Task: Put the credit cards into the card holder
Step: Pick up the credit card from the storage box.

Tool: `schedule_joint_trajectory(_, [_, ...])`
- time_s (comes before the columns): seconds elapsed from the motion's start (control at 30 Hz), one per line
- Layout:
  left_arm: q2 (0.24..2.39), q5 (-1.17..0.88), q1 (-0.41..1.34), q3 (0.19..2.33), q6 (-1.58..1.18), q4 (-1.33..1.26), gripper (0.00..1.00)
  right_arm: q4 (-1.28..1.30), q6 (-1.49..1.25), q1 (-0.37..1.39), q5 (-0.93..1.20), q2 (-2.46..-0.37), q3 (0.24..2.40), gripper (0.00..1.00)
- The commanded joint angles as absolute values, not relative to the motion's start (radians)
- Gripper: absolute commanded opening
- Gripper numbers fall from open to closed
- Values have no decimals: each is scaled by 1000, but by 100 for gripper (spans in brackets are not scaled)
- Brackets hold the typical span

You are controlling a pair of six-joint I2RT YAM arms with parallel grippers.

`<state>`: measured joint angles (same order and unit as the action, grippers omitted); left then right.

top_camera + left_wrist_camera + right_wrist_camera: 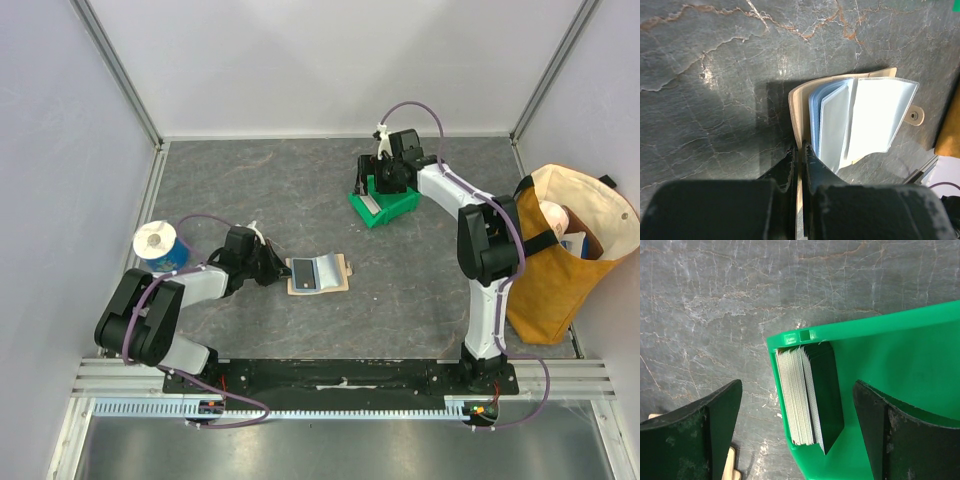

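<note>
**Op:** Left side first. What's there?

**Obs:** Far left on your table (250, 190) there's a blue-and-white roll (158, 243), standing on end. Just right of it is your left gripper (800, 147), low to the surface. The pincer is pressed together on the near cover edge of the card holder (796, 110).

**Op:** How is the holder lying?

**Obs:** Open, on the table left of centre. The tan cover is underneath and the clear sleeves (875, 115) are fanned up. The snap tab (913, 116) sticks out on the far side. Your finger housing blocks the near corner.

**Op:** Any card inside?

**Obs:** A dark card (814, 107) shows in the sleeves. Glare whites out the front sleeve, so you can't count what else sits in there.

**Op:** Moving right?

**Obs:** Green bin (890, 350), toward the back of the table. The credit cards (805, 390) stand on edge in a stack against one wall. The edges and the last card's dark face are visible. The pale cards are nearer the wall and the last ones look dark. The wrist frame cuts off the rest of the bin.

**Op:** Right pincer?

**Obs:** Your right gripper (797, 382) is above the bin with its fingers wide apart. One sits outside the wall and one over the bin floor. It holds nothing, and I can't tell its height.

**Op:** Far right?

**Obs:** A mustard bag (560, 270) at the table's edge. Its contents are mostly hidden.
</note>
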<state>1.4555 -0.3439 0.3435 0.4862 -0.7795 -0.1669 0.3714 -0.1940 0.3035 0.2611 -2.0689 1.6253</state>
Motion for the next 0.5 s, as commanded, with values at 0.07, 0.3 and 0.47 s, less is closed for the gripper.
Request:
schedule_joint_trajectory(0.07, [1470, -371, 344, 523, -745, -199, 2, 428, -137, 299, 328, -2117, 1712, 98])
schedule_joint_trajectory(0.3, [1479, -373, 344, 529, -742, -195, 2, 459, -120, 299, 337, -2152, 1729, 98])
schedule_joint_trajectory(0.47, [1488, -374, 344, 531, -741, -195, 2, 468, -117, 301, 373, -2157, 1735, 97])
